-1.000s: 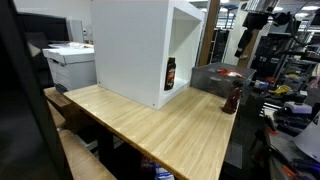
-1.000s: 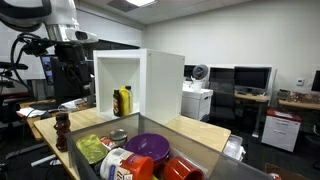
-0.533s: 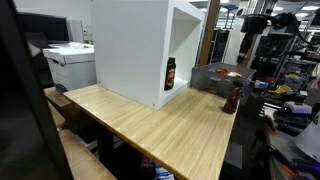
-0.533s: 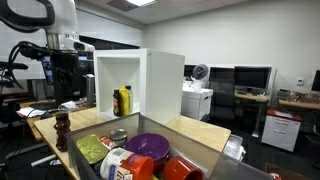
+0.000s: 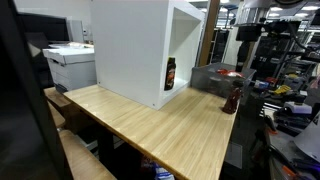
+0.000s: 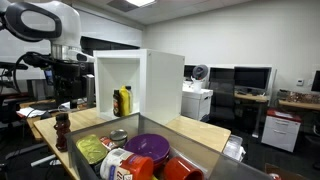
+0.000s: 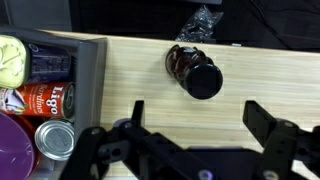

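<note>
Hovering above brown bottle (image 7: 192, 72) upright on wooden table (image 7: 130, 70): gripper (image 7: 194, 108), jaws wide apart; grey bin (image 7: 92, 75) nearby

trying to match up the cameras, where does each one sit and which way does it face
Exterior view: beyond the table corner, facing the white cabinet and brown bottle; arm top right.
Exterior view: behind the bin, facing the white cabinet; arm upper left.
Wrist view: looks straight down on the brown bottle; open gripper at bottom.
Shared: all three show brown bottle and bin.
</note>
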Robot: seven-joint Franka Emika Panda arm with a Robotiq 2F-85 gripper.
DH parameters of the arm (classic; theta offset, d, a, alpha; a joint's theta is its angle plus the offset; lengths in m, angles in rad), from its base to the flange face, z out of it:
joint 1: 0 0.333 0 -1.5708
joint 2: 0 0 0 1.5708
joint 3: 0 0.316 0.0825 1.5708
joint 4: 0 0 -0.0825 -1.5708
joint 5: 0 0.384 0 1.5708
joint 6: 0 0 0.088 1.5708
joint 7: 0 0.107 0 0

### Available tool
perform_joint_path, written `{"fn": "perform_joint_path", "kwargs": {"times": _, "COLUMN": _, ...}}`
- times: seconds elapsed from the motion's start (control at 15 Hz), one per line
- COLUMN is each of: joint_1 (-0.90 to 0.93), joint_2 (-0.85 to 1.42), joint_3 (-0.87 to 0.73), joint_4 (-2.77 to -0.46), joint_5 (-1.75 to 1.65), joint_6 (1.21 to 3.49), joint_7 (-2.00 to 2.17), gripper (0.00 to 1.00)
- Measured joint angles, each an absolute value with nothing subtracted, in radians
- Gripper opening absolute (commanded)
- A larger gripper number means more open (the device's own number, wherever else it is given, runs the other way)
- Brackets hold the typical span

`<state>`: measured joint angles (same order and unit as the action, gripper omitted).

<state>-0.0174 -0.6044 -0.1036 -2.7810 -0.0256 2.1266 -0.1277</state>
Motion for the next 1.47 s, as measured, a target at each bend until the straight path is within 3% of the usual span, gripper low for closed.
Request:
{"fn": "perform_joint_path", "kwargs": {"times": 0.93, "joint_1": 0.016, "joint_2": -0.405, "joint_3": 0.011, "joint_4": -2.78, "joint_5": -0.032, "joint_6": 2.205, "joint_7": 0.0, "gripper": 0.99}}
{"fn": "perform_joint_path", "kwargs": {"times": 1.0, "joint_1": 0.015, "joint_2": -0.4, "joint_3": 0.012, "joint_4": -2.78, "joint_5": -0.036, "joint_6": 2.209, "joint_7": 0.007, "gripper": 0.79}}
{"fn": "perform_joint_path", "kwargs": {"times": 1.47, "joint_1": 0.011, "joint_2": -0.374, "joint_3": 0.018, "joint_4": -2.779, "joint_5": -0.102, "joint_6": 2.212, "joint_7": 0.062, "gripper": 0.39}}
